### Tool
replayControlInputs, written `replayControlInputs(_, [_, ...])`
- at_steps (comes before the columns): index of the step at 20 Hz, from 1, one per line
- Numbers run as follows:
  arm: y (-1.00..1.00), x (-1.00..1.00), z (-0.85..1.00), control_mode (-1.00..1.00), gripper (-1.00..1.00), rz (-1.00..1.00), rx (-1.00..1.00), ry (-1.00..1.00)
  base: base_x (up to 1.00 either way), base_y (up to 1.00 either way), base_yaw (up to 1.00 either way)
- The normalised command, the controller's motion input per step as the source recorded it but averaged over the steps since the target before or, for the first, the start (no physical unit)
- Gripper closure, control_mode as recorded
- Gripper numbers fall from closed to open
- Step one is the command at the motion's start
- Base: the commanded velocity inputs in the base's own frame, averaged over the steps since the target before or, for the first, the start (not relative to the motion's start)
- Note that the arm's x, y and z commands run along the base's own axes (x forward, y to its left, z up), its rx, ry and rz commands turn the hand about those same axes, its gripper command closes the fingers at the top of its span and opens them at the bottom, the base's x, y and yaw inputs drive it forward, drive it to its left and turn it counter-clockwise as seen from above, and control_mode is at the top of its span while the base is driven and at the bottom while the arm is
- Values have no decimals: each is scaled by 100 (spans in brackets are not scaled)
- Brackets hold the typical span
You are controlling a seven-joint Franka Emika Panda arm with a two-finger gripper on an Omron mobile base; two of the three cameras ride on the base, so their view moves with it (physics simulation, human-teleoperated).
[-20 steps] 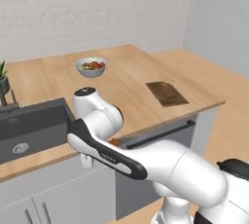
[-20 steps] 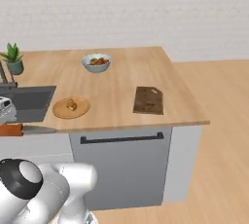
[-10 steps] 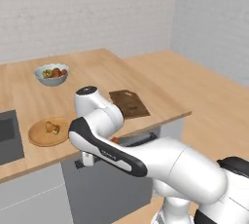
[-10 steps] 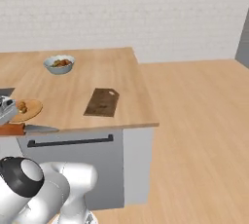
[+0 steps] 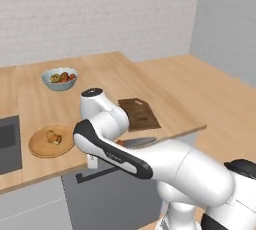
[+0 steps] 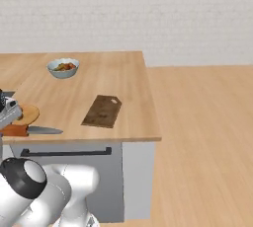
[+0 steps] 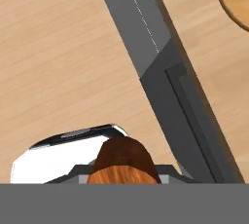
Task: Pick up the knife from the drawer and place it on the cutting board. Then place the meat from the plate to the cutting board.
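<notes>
Bowl [image 5: 59, 79] of perhaps fruit, counter [image 5: 100, 74].

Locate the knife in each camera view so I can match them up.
Left base view: knife at lower centre, blade poking out past the arm, just in front of the cutting board.
Right base view: at the left edge, held in the hand, left of the board.
Hand view: handle at bottom centre.
Shared landmark: the cutting board.

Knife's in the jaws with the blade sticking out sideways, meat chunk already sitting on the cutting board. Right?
Not quite. The knife is in the jaws, blade sideways, but the meat is still on the round wooden plate, not on the cutting board, which the left base view shows bare.
</notes>
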Motion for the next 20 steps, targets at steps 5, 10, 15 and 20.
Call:
replayControlInputs(5, [0,0,0,100,100,0,0,0,23,0,12])
replayControlInputs(10, [0,15,0,-100,100,2,2,0,27,0,3])
replayControlInputs(15, [-21,37,9,-100,100,2,8,0,0,0,0])
replayControlInputs(20, [-91,88,13,-100,100,1,3,0,0,0,0])
